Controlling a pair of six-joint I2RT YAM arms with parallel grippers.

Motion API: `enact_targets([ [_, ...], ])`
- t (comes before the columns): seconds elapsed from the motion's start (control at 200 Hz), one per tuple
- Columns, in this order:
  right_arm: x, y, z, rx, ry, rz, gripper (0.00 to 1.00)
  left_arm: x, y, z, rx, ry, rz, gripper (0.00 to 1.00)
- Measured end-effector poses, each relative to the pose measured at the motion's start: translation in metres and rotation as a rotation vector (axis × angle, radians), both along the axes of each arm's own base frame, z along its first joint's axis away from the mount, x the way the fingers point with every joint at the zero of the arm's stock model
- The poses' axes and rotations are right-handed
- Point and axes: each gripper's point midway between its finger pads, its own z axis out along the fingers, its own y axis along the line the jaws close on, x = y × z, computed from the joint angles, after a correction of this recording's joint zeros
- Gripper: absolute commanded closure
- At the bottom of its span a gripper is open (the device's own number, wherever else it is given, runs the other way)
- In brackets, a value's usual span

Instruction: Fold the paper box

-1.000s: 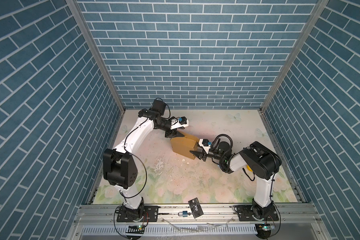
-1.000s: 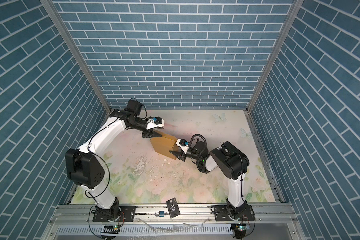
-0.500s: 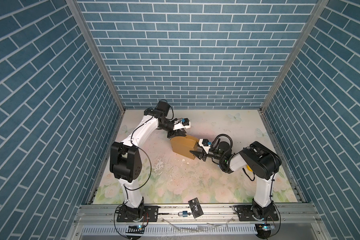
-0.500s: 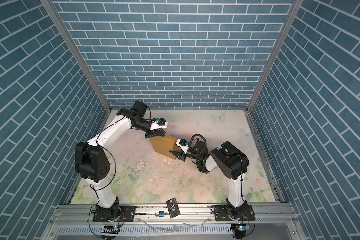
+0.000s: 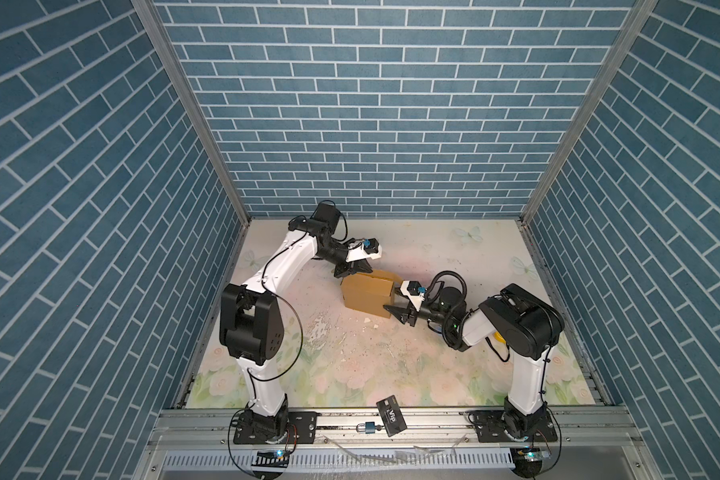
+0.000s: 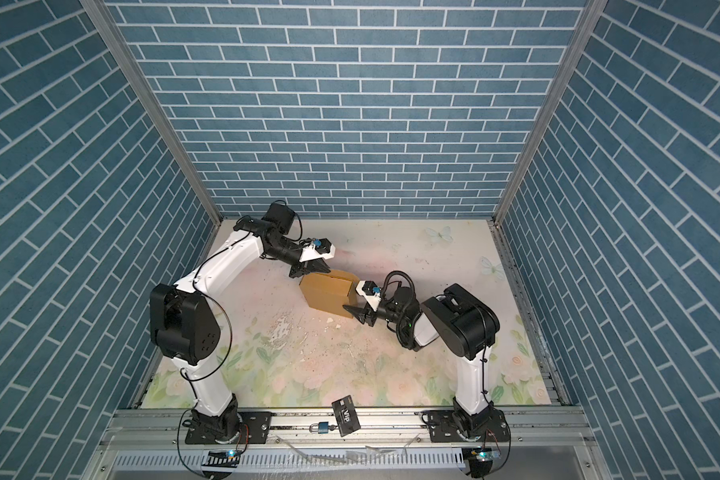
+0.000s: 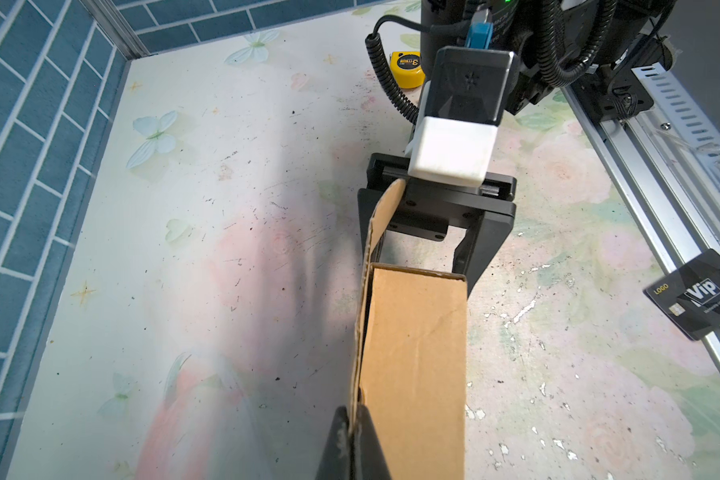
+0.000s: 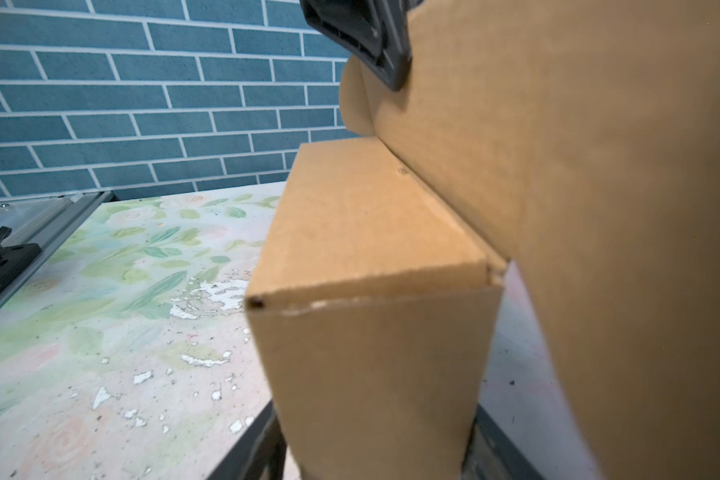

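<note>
**Two arms, one box.** A tan paper box [image 5: 366, 297] sits at the centre of both top views on the flowered worktop [image 5: 350, 365], flanked by two robot arms.

The left claw [image 5: 354, 271] reaches in from the upper left. It is pinched tight on the thin edge of a raised flap [image 7: 381, 216] at the box's upper-left corner. In the left wrist view, its fingers [image 7: 338, 440] squeeze the cardboard at the bottom centre of the frame.

The right claw [image 5: 391, 298] comes in from the lower right, its jaws spread wide on either side of the box's opposite end. Whether they press on the walls or merely bracket them cannot be told.

In the left wrist view, the box's long axis runs straight up the frame from the left claw to the right claw. The loose flap stands on edge along the box's left side, and its rounded tip reaches the right claw's base.

The next fold likely turns on that line. The flap is already in the left claw's grip, so the left arm is the nearer one to swing it across the box. The right claw is placed to steady the far end.
</note>
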Motion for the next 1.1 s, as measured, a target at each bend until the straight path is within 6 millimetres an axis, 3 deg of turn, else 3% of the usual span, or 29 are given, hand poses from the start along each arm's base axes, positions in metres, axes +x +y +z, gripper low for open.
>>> enact_targets([
  [0.275, -0.006, -0.021, 0.006, -0.009, 0.001, -0.069, 0.32, 0.001, 0.000, 0.000, -0.001, -0.005, 0.002, 1.00],
  [0.435, -0.015, -0.041, 0.013, -0.012, -0.003, -0.126, 0.36, -0.001, 0.000, 0.000, -0.004, -0.010, 0.002, 0.98],
  [0.67, -0.024, -0.073, 0.050, 0.007, -0.044, -0.220, 0.49, -0.003, 0.000, 0.000, -0.005, -0.013, 0.000, 0.98],
  [0.775, -0.018, -0.085, 0.079, -0.012, -0.076, -0.261, 0.48, -0.004, -0.001, 0.000, -0.004, -0.013, -0.003, 0.97],
  [0.92, 0.004, -0.090, 0.118, -0.081, -0.127, -0.298, 0.49, -0.005, -0.002, -0.001, -0.004, -0.012, -0.008, 0.97],
  [1.005, 0.017, -0.091, 0.121, -0.142, -0.122, -0.304, 0.51, -0.006, -0.004, -0.001, -0.004, -0.013, -0.011, 0.97],
  [1.1, 0.030, -0.090, 0.110, -0.223, -0.085, -0.295, 0.52, -0.007, -0.005, -0.001, -0.004, -0.014, -0.015, 0.97],
])
